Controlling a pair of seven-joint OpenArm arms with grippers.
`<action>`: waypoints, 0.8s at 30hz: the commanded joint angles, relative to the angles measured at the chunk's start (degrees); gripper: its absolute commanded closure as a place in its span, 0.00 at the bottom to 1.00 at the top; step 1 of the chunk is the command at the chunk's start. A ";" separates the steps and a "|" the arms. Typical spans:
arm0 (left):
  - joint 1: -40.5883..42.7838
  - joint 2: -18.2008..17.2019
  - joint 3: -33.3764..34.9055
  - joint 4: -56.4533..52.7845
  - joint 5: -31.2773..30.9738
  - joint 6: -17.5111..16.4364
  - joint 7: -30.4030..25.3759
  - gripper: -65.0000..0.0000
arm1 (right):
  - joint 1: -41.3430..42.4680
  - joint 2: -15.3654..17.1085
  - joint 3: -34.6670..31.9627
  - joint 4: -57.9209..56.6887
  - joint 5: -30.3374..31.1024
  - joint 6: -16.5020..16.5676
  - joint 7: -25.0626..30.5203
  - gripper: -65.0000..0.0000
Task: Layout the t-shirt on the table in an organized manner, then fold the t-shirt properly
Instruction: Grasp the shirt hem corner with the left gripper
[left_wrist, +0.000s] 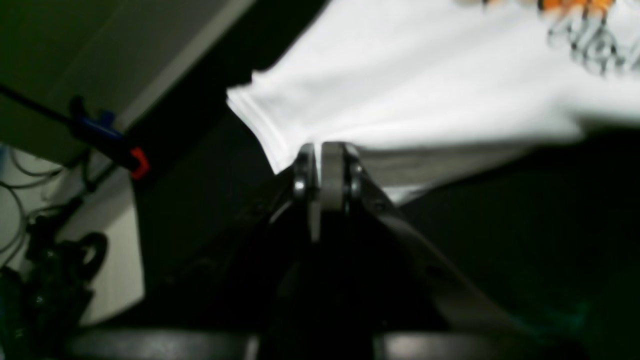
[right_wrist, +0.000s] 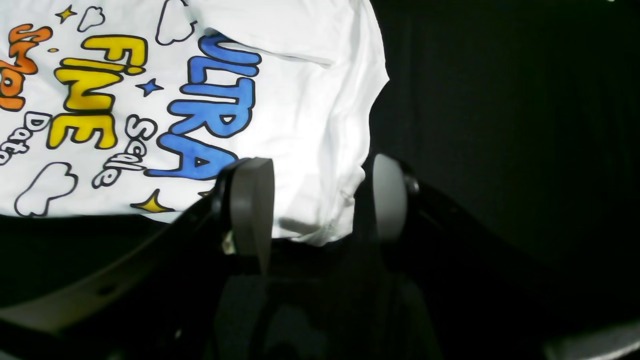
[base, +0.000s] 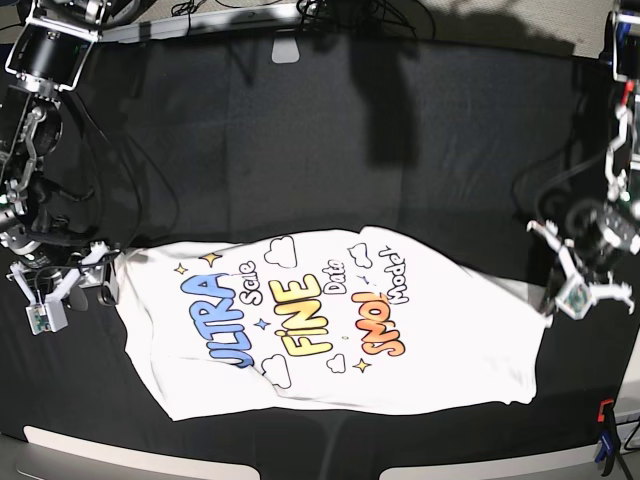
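White cloth t-shirt with blue, yellow and orange lettering (base: 450, 350) lying spread, one gripper biting, one gaping

We're looking at the t-shirt stretching sideways between the two arms, print facing up, in the lower half of the base view. We're reading ULTRA in blue, FINE in yellow and SMOL in orange, with small clouds and stars dotting the white around them. Over by the blue word, a plain white flap is lying across the print and covering part of it, and the cloth at that end is rumpling into creases.

At the opposite end, we're seeing the black-and-white left gripper (base: 552, 304) clamping shut on the shirt's edge, the cloth slanting up to its tips. Across from it, the black-and-white right gripper (right_wrist: 320, 200) is standing with its fingers wide apart, the bunched corner showing between them; we can't tell whether they're touching it.

Underneath, we're seeing the wide table covered in matte black cloth (base: 250, 150) spreading out around the shirt. At its edge, near the left arm's side, a red-and-blue clamp (base: 606, 438) is sitting.
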 joint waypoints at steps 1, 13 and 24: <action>-2.95 -0.20 -0.39 -0.81 -0.46 0.74 -1.07 1.00 | 1.09 0.94 0.35 1.07 0.94 0.09 1.16 0.55; -28.02 8.92 -0.39 -35.41 2.10 5.68 -4.46 1.00 | 1.07 0.90 0.20 1.07 3.52 0.13 0.92 0.55; -36.44 9.44 -0.39 -45.79 -0.07 8.59 -3.39 0.81 | 1.07 -1.38 0.20 1.07 3.54 0.17 0.90 0.55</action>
